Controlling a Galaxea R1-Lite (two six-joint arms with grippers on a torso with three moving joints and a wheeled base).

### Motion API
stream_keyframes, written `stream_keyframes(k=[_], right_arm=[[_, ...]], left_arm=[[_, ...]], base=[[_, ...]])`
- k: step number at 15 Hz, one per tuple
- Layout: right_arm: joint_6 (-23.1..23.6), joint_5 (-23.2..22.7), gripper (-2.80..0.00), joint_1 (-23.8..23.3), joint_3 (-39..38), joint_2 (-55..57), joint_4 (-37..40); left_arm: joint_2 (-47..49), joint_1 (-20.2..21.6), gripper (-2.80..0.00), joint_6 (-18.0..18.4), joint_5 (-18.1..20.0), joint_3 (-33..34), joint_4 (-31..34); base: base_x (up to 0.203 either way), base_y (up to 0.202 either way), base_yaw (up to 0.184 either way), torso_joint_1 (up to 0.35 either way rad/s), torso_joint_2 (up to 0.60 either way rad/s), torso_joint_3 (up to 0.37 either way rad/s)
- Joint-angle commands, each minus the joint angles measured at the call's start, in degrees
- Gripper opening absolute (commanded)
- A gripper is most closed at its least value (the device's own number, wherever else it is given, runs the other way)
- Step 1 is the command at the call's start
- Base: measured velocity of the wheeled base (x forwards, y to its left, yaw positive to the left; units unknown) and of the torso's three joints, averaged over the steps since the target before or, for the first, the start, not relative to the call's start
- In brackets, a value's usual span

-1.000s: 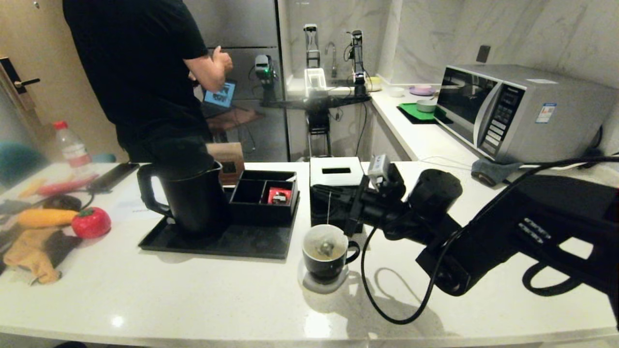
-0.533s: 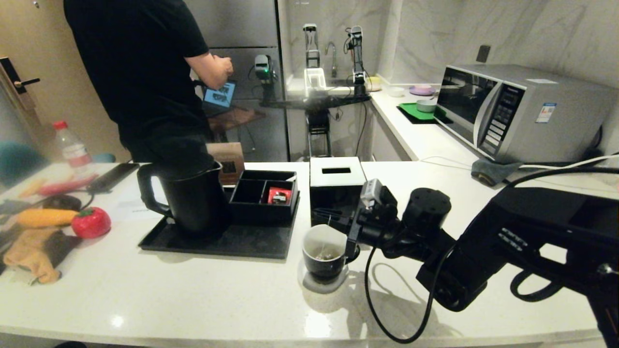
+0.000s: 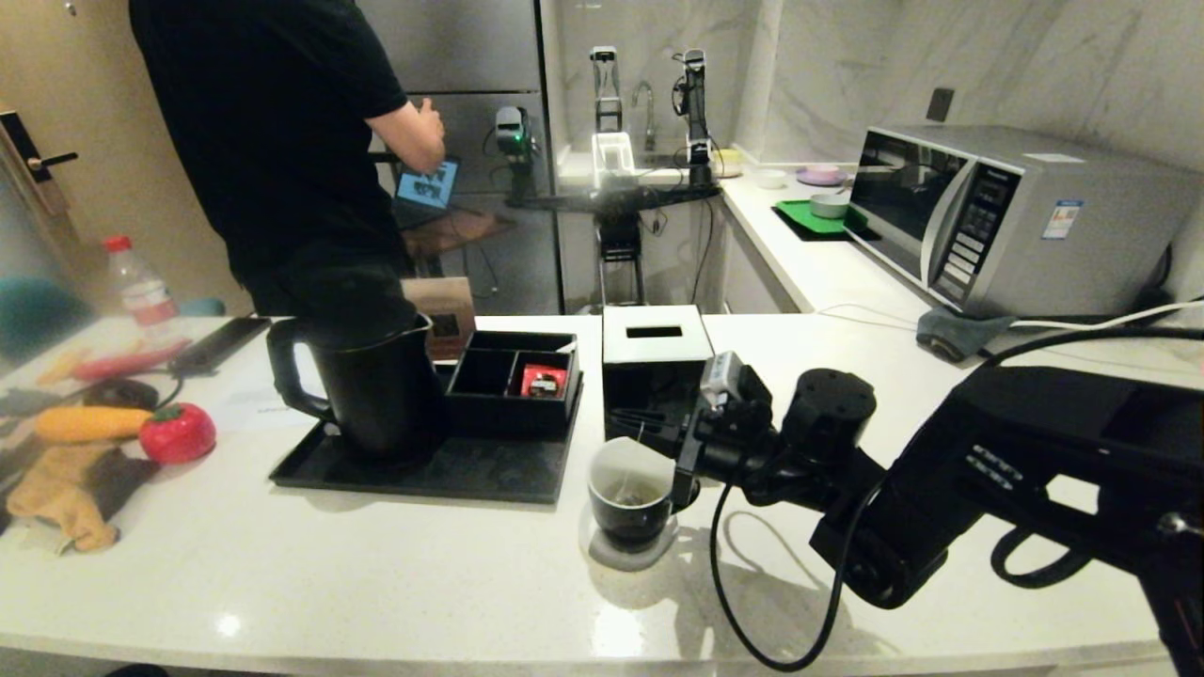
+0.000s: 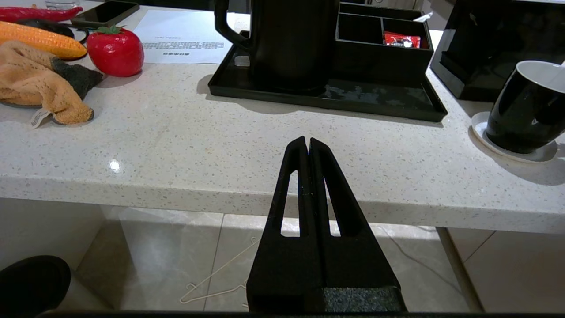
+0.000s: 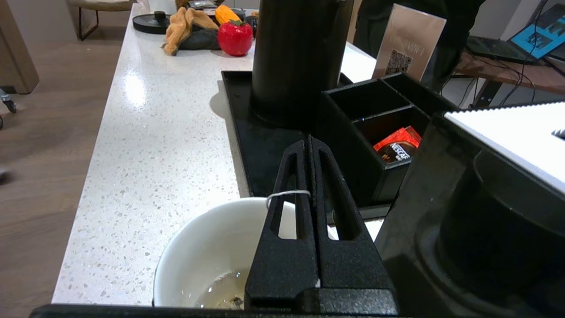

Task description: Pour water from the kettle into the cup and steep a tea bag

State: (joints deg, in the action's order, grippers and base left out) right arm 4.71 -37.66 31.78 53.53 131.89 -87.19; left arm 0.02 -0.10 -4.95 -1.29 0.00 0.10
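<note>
The black cup (image 3: 632, 508) stands on a white coaster, just right of the tray. Its white inside holds pale water (image 5: 220, 289), and the tea bag (image 3: 636, 491) lies low in it. My right gripper (image 3: 628, 419) hovers just above the cup's far rim, shut on the tea bag's thin string (image 5: 287, 193), which loops over one finger. In the right wrist view the gripper (image 5: 309, 141) hides most of the bag. The tall black kettle (image 3: 372, 385) stands upright on the tray, left of the cup. My left gripper (image 4: 307, 140) is shut and empty, held up before the counter's front edge.
A black tray (image 3: 423, 475) carries the kettle and a compartment box holding a red packet (image 3: 543, 381). A black tissue box (image 3: 654, 343) stands right behind the cup. A toy tomato (image 3: 177, 432) and cloth lie far left. A person (image 3: 282, 141) stands behind the counter, a microwave (image 3: 1016, 216) at right.
My right gripper has come down towards the cup and the tea bag has sunk lower inside it. Over the last half second it has barely moved.
</note>
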Motion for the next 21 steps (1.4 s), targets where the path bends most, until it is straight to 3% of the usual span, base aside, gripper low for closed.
stream_keyframes(k=[1,9,21], right_arm=[[0.0,-0.2,-2.80,0.0,0.4,-0.9,-2.8],[-0.9,-0.3,-2.80,-0.1,5.0,-5.6,-2.8],[-1.1,-0.3,-2.80,-0.4,4.6,-9.5,-2.8]], left_arm=[[0.0,0.0,-2.80,-0.1,0.0,0.0,0.0],[0.0,0.0,-2.80,-0.1,0.0,0.0,0.0],[0.0,0.0,-2.80,-0.1,0.0,0.0,0.0]], base=[[0.000,0.000,0.000,0.000,0.00,0.000],[0.000,0.000,0.000,0.000,0.00,0.000],[0.000,0.000,0.000,0.000,0.00,0.000]])
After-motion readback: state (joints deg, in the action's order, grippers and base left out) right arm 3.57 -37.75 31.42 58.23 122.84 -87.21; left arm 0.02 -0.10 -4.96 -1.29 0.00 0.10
